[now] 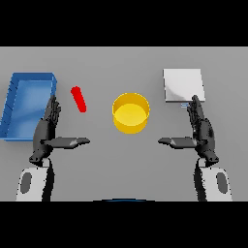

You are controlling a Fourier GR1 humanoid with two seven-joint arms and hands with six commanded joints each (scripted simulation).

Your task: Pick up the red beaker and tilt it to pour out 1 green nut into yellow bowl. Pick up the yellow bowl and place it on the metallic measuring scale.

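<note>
Both hands hold nothing. We see the left hand (47, 131) at the lower left with fingers straight and thumb stretched inward, just beside the blue tray (19, 127) and overlapping its right rim. We see the right hand (199, 131) mirrored at the lower right, fingers straight, their tips covering the lower edge of the metallic scale (182, 84). The red beaker (79, 99) lies tilted on the grey table (126, 164), between tray and yellow bowl (131, 113), touching neither. We cannot make out any nut inside the beaker. The bowl stands upright at centre, well apart from the scale; its interior shows only yellow.
</note>
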